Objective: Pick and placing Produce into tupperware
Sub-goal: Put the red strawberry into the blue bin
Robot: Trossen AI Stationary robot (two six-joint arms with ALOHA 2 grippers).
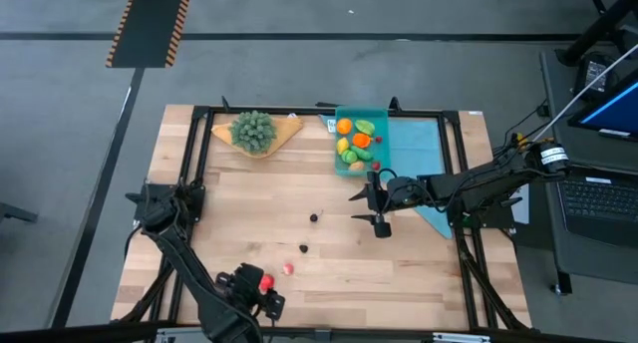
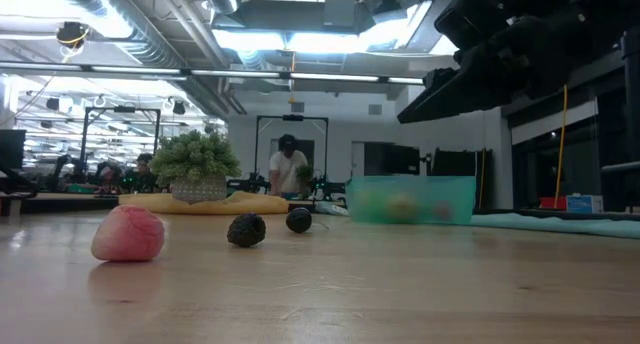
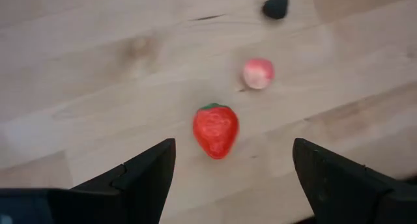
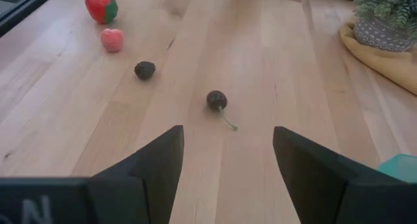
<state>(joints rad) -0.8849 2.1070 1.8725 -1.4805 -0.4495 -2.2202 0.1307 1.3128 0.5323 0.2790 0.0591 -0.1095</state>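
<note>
Pretty even overhead light from bright ceiling strip fixtures point(image 2: 300, 39), soft shadows on the pale wooden table point(image 2: 400, 284), and the translucent teal plastic box point(image 2: 412, 198) looks blurry.

Wood, plastic and cloth

Pale wooden table point(image 1: 329, 273) with matt grain; translucent teal plastic tupperware point(image 1: 382, 115); glossy red strawberry point(image 3: 215, 130); flat light-blue cloth point(image 1: 419, 149).

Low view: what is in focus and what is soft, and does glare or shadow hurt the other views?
Low view: the pink piece up close is fairly sharp, the tupperware hazy, ceiling lights blown out, the arm overhead a dark silhouette. Left wrist view: strawberry clear, evenly lit. Right wrist view: cherry clear. High view: even light, no glare.
</note>
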